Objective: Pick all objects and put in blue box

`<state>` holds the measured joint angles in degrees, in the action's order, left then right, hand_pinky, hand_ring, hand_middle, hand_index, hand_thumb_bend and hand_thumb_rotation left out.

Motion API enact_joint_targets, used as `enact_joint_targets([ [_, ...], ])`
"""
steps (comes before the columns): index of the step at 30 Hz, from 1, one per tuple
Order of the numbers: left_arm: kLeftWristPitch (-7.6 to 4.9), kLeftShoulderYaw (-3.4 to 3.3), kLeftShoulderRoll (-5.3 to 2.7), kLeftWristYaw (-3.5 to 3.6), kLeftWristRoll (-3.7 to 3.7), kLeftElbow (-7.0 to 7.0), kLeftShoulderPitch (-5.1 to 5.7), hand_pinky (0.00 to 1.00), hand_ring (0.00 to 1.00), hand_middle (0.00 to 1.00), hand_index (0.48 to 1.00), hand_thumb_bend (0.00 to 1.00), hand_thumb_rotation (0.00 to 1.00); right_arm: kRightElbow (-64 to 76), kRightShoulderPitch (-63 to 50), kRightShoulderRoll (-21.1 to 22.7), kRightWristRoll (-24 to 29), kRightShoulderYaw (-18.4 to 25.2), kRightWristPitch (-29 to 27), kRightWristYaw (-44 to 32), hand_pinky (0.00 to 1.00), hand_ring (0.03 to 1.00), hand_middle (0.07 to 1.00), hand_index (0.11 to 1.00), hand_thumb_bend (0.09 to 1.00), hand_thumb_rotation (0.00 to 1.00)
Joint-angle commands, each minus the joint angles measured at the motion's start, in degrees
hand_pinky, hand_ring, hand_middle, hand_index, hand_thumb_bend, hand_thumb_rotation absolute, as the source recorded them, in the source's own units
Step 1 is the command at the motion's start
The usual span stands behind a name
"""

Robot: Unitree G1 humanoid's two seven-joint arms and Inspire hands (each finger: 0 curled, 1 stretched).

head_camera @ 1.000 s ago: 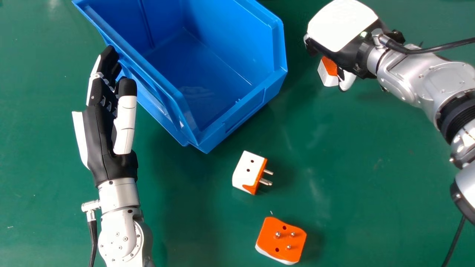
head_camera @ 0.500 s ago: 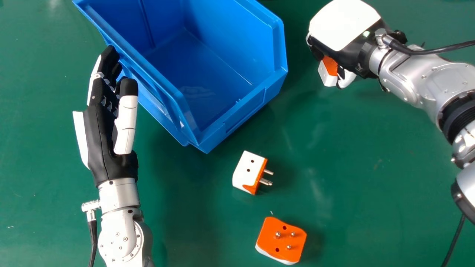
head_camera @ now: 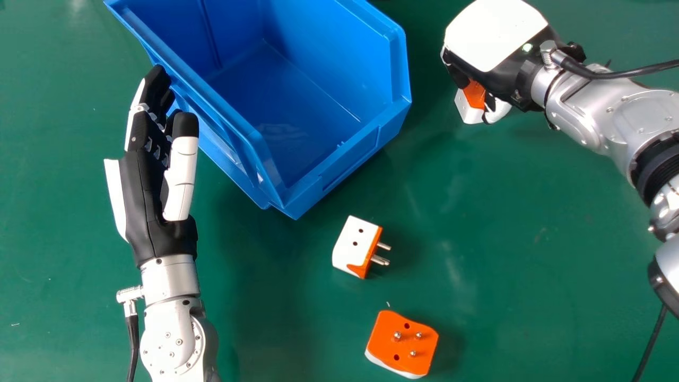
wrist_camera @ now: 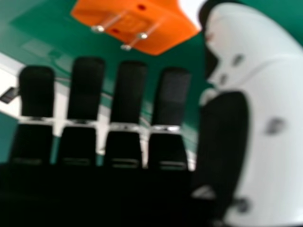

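Plug adapters of white and orange plastic (head_camera: 350, 246) (head_camera: 400, 345) (head_camera: 469, 110), three in all, sit outside the box. Leftmost, the robot's left hand (head_camera: 143, 191) idles, fingers relaxed, beside the open blue plastic box (head_camera: 339, 164). Right of its near corner, one adapter lies sideways; another, nearer the robot, has its pins up. Farthest right, the right hand (head_camera: 496, 37) is closing its fingers on the third adapter. Picking that up seems the current step; fingers and thumb are closing round its body.

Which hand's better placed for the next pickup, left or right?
Right, I'd say. The right hand is right at an orange-and-white plastic plug adapter; the left hand is across the blue plastic box from it.
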<state>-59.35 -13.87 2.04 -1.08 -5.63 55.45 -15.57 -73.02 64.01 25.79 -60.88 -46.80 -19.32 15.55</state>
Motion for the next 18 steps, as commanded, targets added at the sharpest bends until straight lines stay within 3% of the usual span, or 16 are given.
enact_joint_targets([
  [1,-1.17,0.34,0.03,0.21,0.58,-0.24,0.02,0.9,0.92,0.91,0.865,0.8,0.75,0.5,0.7,1.4,0.5,0.3,0.5,1.2,0.33,0.447,0.549,0.498,0.499,0.0],
  [6,-1.39,0.2,-0.07,0.63,-0.01,-0.13,-0.07,0.9,0.92,0.91,0.864,0.8,0.75,0.4,0.8,1.1,0.1,0.2,2.2,0.7,0.32,0.444,0.55,0.495,0.496,0.0],
  [12,-1.49,0.17,0.03,0.47,0.21,-0.14,0.09,0.9,0.92,0.91,0.863,0.8,0.74,0.2,1.2,0.9,-2.7,-2.3,6.3,1.2,0.32,0.449,0.545,0.505,0.495,0.0],
  [15,-1.21,0.16,0.07,0.41,0.2,-0.25,0.2,0.9,0.92,0.91,0.863,0.8,0.75,-0.3,1.3,0.5,-3.7,-3.3,9.1,0.8,0.33,0.461,0.545,0.585,0.496,0.0],
  [18,-1.26,0.12,0.08,0.85,-0.17,-0.3,0.3,0.9,0.92,0.91,0.864,0.8,0.74,-0.6,1.4,0.5,-4.1,-4.1,10.7,0.5,0.43,0.544,0.62,0.67,0.592,0.0],
])
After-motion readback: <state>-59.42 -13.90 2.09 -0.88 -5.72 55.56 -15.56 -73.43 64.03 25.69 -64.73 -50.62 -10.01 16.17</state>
